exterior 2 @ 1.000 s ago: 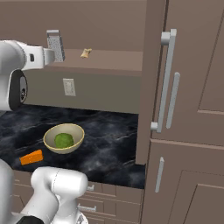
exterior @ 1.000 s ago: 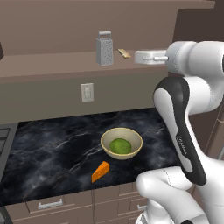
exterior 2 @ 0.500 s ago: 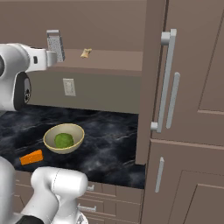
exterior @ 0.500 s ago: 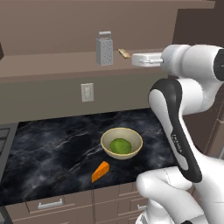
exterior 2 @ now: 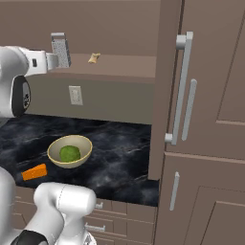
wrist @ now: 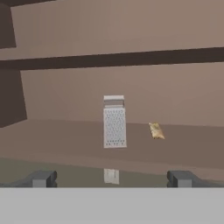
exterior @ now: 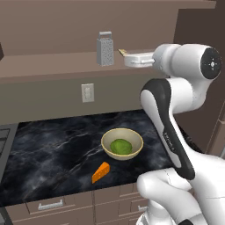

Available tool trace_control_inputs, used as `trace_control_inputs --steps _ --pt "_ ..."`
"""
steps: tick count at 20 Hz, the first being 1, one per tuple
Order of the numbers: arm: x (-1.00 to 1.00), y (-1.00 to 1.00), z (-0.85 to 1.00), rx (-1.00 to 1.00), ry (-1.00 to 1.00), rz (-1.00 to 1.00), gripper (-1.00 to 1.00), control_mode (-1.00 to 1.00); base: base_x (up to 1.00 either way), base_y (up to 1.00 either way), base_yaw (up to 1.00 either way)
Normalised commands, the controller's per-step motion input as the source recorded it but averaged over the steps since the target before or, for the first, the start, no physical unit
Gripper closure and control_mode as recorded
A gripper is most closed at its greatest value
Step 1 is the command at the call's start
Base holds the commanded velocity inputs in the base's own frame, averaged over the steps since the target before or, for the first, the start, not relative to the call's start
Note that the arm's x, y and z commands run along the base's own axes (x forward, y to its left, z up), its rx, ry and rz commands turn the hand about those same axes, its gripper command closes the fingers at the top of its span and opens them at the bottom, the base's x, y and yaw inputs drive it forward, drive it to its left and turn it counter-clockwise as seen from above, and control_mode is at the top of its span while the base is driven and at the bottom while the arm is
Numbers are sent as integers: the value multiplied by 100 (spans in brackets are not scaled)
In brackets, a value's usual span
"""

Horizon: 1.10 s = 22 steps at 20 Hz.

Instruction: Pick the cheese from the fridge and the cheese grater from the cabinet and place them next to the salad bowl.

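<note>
Grater (wrist: 114, 127) stands upright on the cabinet shelf (wrist: 65, 140), ahead of the wide-open, empty gripper (wrist: 111, 178).

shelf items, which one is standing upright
The grey metal grater stands upright with its handle on top; the small tan scrap beside it lies flat on the shelf.

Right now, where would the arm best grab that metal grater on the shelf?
Probably across its lower body, coming straight in from the front. The cheese grater stands upright on the cabinet shelf, flat-sided and tapering upward, so the wider base gives parallel faces. The open gripper already faces it; the tan scrap sits apart to one side.
</note>
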Motion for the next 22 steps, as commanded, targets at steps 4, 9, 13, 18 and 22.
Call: trace_control_inputs --steps 4,9,13,18,22 --pt "24 1 0 -5 0 -1 -100 -100 0 0 0" --pt "22 0 0 -1 0 0 -100 -100 0 0 0" --pt "24 0 -3 -4 0 0 -100 -100 0 0 0" --pt "24 2 -2 -6 0 0 -100 -100 0 0 0" --pt "24 2 -1 -4 0 0 -100 -100 0 0 0"
